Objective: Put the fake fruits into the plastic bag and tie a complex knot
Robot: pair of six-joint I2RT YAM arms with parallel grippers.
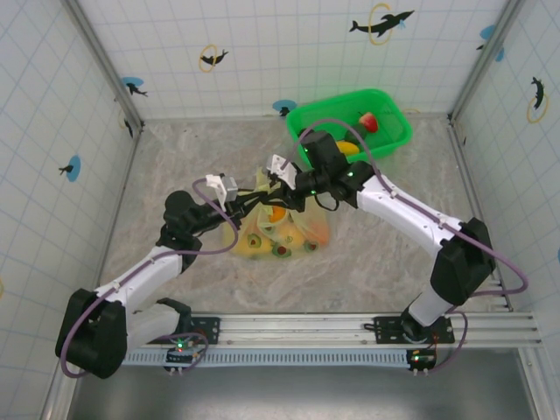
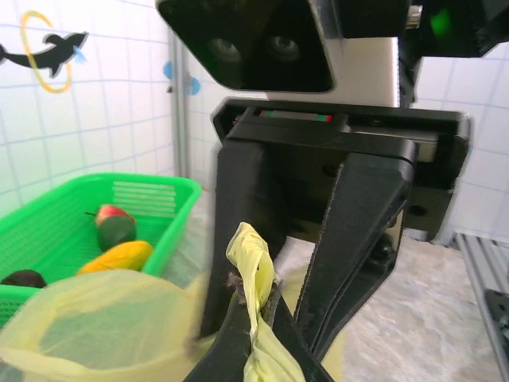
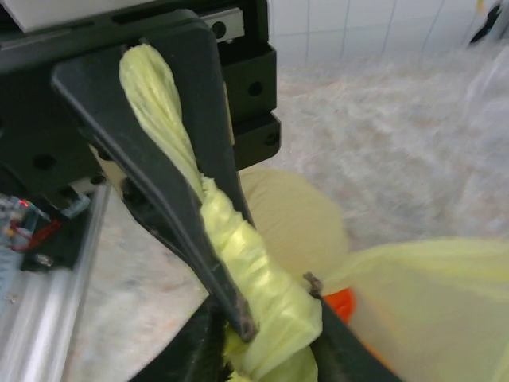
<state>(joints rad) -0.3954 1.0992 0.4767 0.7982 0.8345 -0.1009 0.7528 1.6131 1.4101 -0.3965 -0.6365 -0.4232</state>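
Left jaws clenched on a twisted strip (image 2: 253,270) of the bag (image 1: 280,229). The right jaws, nose to nose with them, are closing on the same yellow-green film just above the bag. The bag lies on a marbled grey bench (image 1: 376,254), with fruits (image 1: 276,214) showing through its thin skin. Beyond the bag and to its right, a green basket (image 1: 392,138) holds more fruit, a red piece (image 1: 370,122) among them. White tiled walls (image 1: 262,52) dotted with dolphin stickers (image 1: 381,22) box in the bench, and an aluminium rail (image 1: 350,331) runs along the near side of the bag.
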